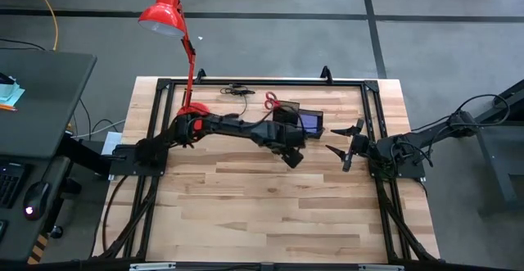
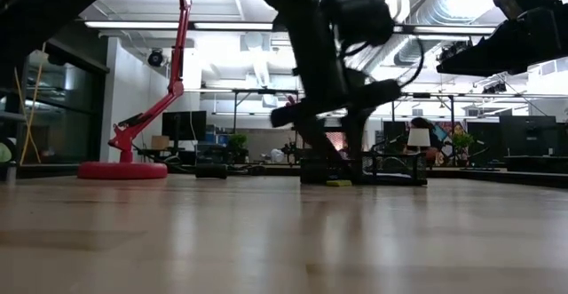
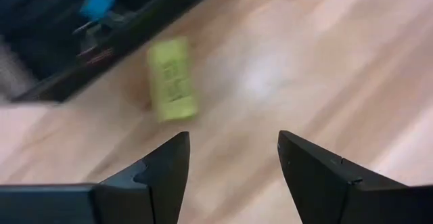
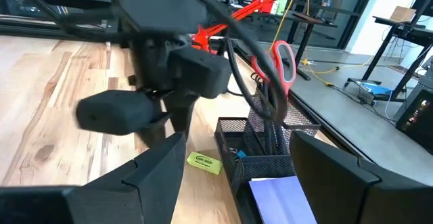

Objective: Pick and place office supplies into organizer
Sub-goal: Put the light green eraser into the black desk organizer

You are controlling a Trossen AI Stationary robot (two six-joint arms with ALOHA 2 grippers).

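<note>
1. Yellow-green piece is lying flat on the wooden table, just beside the black mesh organizer.
2. The left gripper is hovering just above the piece, its fingers spread and gripping nothing.
3. The right gripper is waiting near the organizer's other side, fingers apart and empty.
4. Red-handled scissors and black pens are standing in the organizer's taller section; a purple note pad is lying in a lower one.

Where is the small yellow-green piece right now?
The yellow-green piece lies flat on the bare table, just outside the organizer wall. In the left wrist view it sits ahead of the open left gripper, untouched.
</note>
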